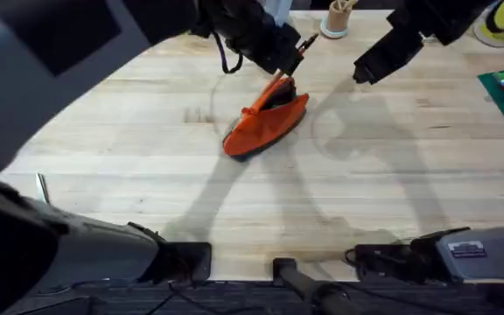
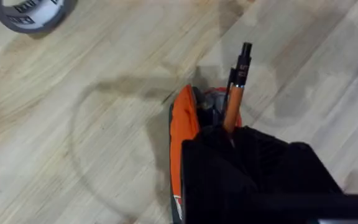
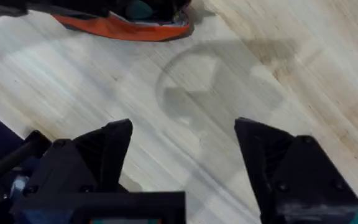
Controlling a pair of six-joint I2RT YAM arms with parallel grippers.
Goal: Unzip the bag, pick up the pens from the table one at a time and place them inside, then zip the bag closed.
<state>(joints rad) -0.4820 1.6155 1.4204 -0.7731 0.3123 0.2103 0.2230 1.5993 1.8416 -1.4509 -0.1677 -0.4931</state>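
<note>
Overhead: we note a light plank desk (image 1: 129,149) with the orange bag (image 1: 265,122) lying near its middle. The left gripper (image 1: 291,61) sits over the bag's far end, clenched on an orange pen (image 1: 278,86); the right gripper (image 1: 363,73) hovers apart to the right.
Left wrist: we see the pen (image 2: 234,93) upright between the jaws, its black end up, its lower end at the bag's (image 2: 180,134) opening.
Right wrist: jaws released, spread wide above bare desk; the bag (image 3: 123,26) lies well beyond them
</note>
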